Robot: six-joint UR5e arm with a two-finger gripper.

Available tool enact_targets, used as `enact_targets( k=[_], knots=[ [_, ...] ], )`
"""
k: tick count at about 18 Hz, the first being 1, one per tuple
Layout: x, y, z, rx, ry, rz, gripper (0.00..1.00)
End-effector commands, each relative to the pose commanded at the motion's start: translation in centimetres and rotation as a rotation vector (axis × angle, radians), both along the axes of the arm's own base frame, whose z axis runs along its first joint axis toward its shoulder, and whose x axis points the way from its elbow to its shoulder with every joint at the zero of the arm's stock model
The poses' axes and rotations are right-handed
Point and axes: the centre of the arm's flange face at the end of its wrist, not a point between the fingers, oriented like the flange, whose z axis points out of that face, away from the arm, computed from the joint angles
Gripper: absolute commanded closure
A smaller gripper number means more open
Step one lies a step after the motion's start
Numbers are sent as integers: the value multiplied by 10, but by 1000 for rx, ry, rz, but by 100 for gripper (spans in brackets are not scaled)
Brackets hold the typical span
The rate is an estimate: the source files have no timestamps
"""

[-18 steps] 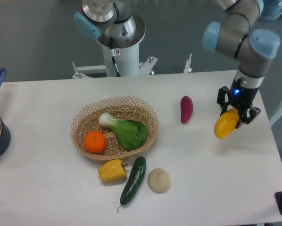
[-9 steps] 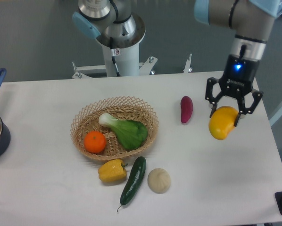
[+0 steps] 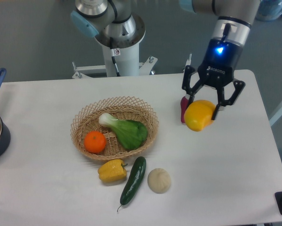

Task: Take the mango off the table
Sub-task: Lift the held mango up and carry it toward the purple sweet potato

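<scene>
Here the mango (image 3: 199, 115) faces end-on, held aloft.

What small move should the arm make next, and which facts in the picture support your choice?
Probably hold the grasp and pause, or lift slightly. The hand is closed on the mango, which hangs clear above the table, so the pick looks done. The purple sweet potato lies just beside and partly behind it, so lowering here would risk bumping it.

Yellow-orange mango (image 3: 199, 115) gripper-held (image 3: 204, 107), above white table (image 3: 226, 160).
</scene>
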Motion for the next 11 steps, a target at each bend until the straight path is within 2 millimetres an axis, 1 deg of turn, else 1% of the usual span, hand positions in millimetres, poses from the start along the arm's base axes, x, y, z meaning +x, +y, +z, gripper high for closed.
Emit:
enact_targets(
  k=[7,11],
  knots=[
    [1,0,0,1,3,0,48],
    [0,1,6,4,10,1,48]
  ],
)
